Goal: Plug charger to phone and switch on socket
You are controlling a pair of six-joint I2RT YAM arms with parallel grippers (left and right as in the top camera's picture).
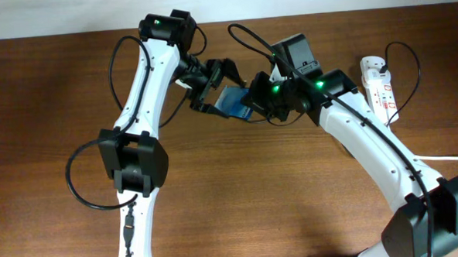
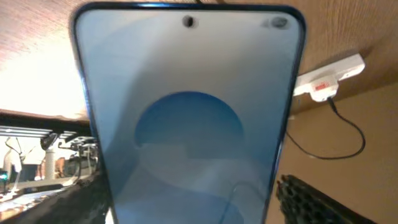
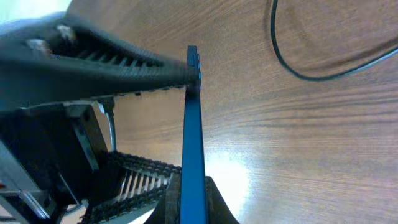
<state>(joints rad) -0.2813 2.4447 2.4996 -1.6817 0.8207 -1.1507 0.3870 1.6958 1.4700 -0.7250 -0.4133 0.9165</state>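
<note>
The phone [image 1: 232, 103], with its blue screen, is held off the table at the middle by my right gripper. My left gripper [image 1: 212, 89] is open at its side edges; in the left wrist view the phone [image 2: 189, 112] fills the frame between my fingers [image 2: 193, 202]. My right gripper [image 1: 256, 104] pinches its faces; in the right wrist view the phone [image 3: 193, 124] stands edge-on between the jaws [image 3: 194, 202]. The white socket [image 1: 379, 87] lies at the far right, also in the left wrist view [image 2: 329, 76]. The charger cable [image 1: 418, 70] loops beside it; its plug tip is not visible.
The left gripper's black fingers [image 3: 118, 62] crowd the left of the right wrist view. A loop of thin black cable [image 3: 298, 70] lies on the wooden table [image 1: 263, 197] beyond the phone. A thick white cord [image 1: 455, 157] runs off the right edge.
</note>
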